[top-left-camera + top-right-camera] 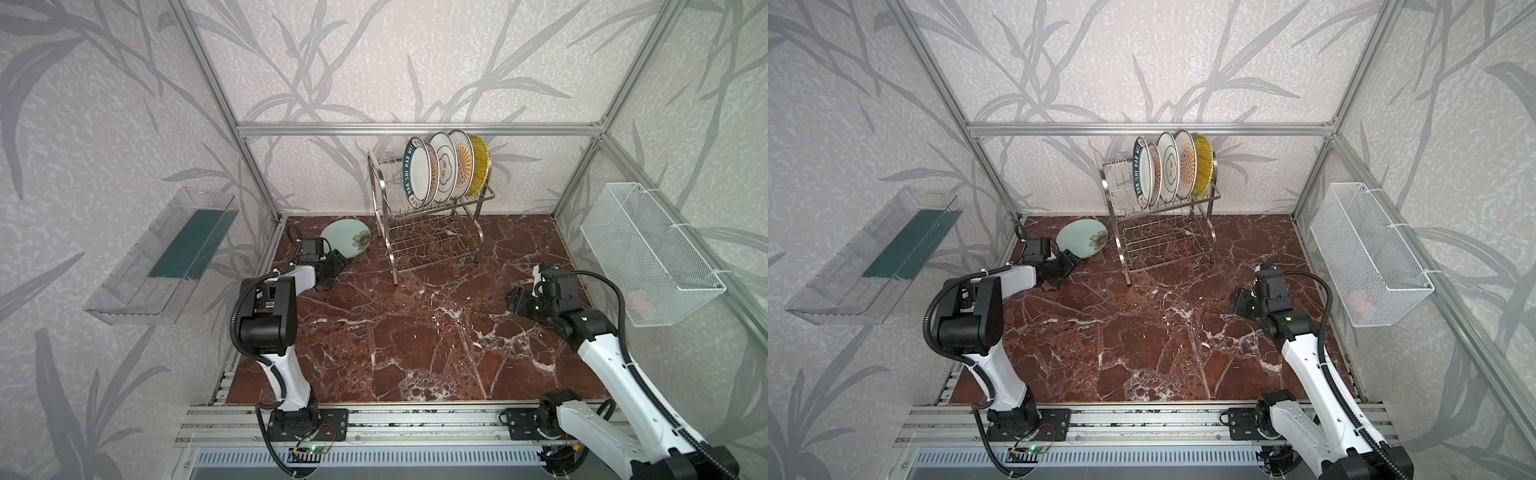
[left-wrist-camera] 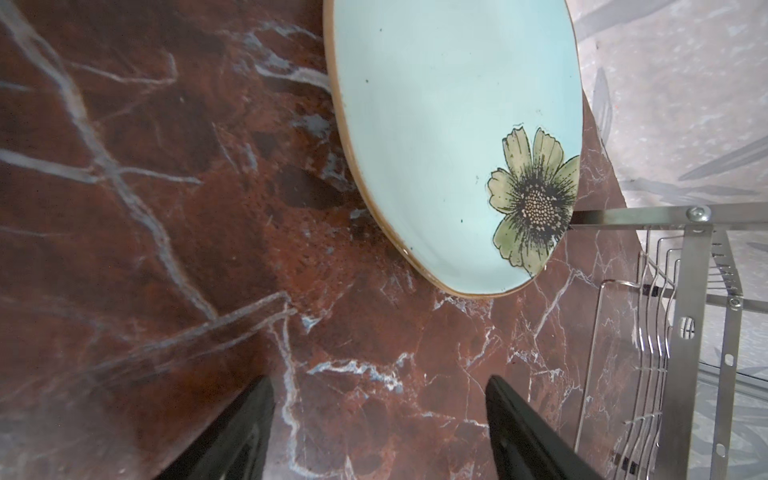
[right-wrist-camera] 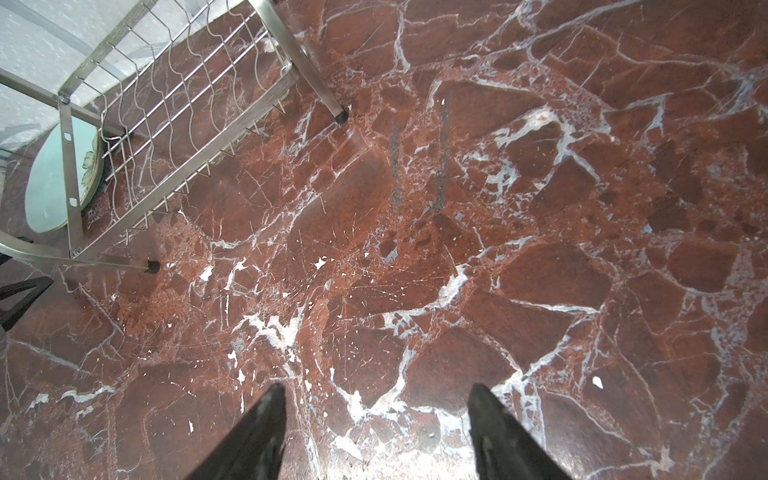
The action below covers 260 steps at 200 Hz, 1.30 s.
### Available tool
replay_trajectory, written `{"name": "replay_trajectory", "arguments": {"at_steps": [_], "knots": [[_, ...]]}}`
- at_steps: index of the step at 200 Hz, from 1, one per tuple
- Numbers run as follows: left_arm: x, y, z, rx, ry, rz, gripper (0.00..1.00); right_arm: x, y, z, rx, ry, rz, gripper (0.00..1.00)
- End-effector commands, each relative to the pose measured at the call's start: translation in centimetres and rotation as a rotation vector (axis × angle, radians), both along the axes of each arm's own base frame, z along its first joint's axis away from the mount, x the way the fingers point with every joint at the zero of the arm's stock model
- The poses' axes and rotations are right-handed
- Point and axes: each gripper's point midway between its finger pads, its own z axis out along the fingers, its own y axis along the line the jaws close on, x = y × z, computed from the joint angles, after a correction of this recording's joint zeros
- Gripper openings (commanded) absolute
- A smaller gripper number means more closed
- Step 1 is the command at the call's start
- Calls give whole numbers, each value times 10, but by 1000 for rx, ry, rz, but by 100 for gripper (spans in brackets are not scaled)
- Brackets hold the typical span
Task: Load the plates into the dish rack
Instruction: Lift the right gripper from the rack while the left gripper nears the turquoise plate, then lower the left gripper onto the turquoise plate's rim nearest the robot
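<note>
A pale mint plate (image 1: 345, 240) (image 1: 1081, 240) with a painted flower lies at the back left of the marble floor, just left of the dish rack (image 1: 430, 243) (image 1: 1163, 243). Several other plates (image 1: 442, 172) (image 1: 1169, 168) stand upright in the rack's upper tier; its lower tier holds nothing. My left gripper (image 1: 336, 273) (image 1: 1067, 272) hovers low in front of the mint plate, open. In the left wrist view the plate (image 2: 449, 145) lies ahead of the gripper (image 2: 380, 386), apart from it. My right gripper (image 1: 515, 297) (image 1: 1237, 301) (image 3: 376, 392) hangs open over bare floor at the right.
The rack's steel frame (image 2: 698, 332) (image 3: 187, 166) stands close beside the mint plate (image 3: 50, 183). A clear plastic tray (image 1: 162, 257) is fixed to the left wall and a white mesh basket (image 1: 648, 253) to the right wall. Aluminium posts edge the floor.
</note>
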Motion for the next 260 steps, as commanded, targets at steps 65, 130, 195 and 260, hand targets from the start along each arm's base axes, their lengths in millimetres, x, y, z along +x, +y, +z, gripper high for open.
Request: {"name": "replay_trajectory", "arguments": {"at_steps": [65, 130, 195, 260], "knots": [[27, 11, -6, -56, -22, 56, 71, 5, 6, -23, 33, 41, 13, 69], [34, 13, -23, -116, -5, 102, 67, 4, 1, -31, 0, 61, 5, 69], [46, 12, -34, -149, 11, 115, 53, 2, 0, -30, -5, 61, 4, 69], [50, 13, -45, -165, 31, 135, 37, -2, -4, -29, -13, 66, -3, 69]]}}
